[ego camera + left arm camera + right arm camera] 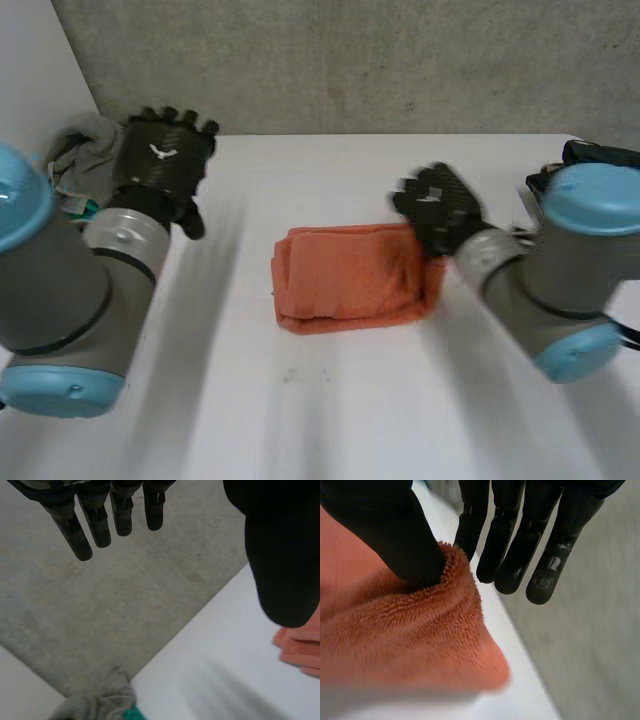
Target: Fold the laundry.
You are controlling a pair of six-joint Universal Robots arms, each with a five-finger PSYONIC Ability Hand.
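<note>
Orange towel (340,282) | right hand (440,205) pinches corner | left hand (163,155) fingers straight

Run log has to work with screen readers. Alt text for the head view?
A folded orange towel lies in the middle of a white table, with the robot's right hand at its far right corner. The left hand, fingers straight, is at the table's far left, beside a crumpled grey cloth.
</note>
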